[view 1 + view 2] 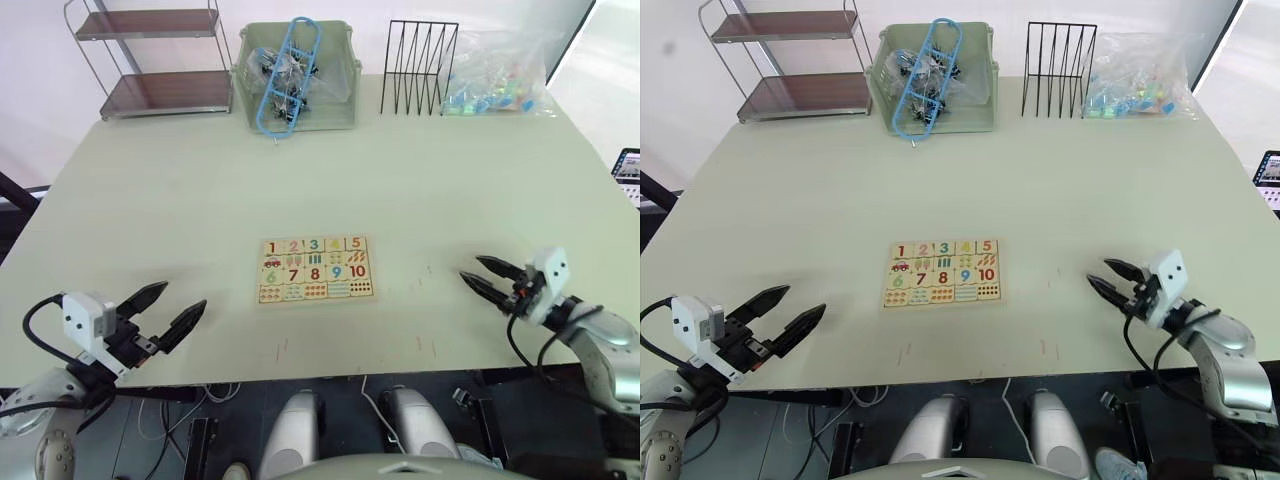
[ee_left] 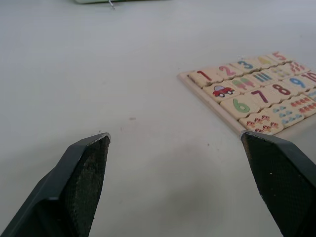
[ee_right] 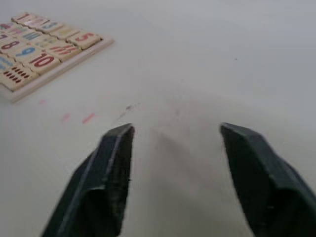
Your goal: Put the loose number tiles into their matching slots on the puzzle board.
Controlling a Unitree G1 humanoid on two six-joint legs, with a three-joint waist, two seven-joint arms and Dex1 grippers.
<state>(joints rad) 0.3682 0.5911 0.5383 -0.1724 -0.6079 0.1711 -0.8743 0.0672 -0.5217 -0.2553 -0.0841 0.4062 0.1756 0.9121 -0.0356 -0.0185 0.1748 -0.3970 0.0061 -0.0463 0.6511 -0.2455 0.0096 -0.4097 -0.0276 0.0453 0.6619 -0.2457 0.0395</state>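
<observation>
Though apart, both hands (image 1: pixel 168 308) (image 1: pixel 480 274) seemingly empty.

The pale-wood puzzle board (image 1: pixel 315 270) lies flat near the middle of the desk. Its far row holds the number tiles (image 1: pixel 313 245) 1 to 5, each seated in its slot.

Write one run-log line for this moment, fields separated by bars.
tiles 1-5: seated in top row | puzzle board: full | left end effector: open, empty | right end effector: open, empty
</observation>
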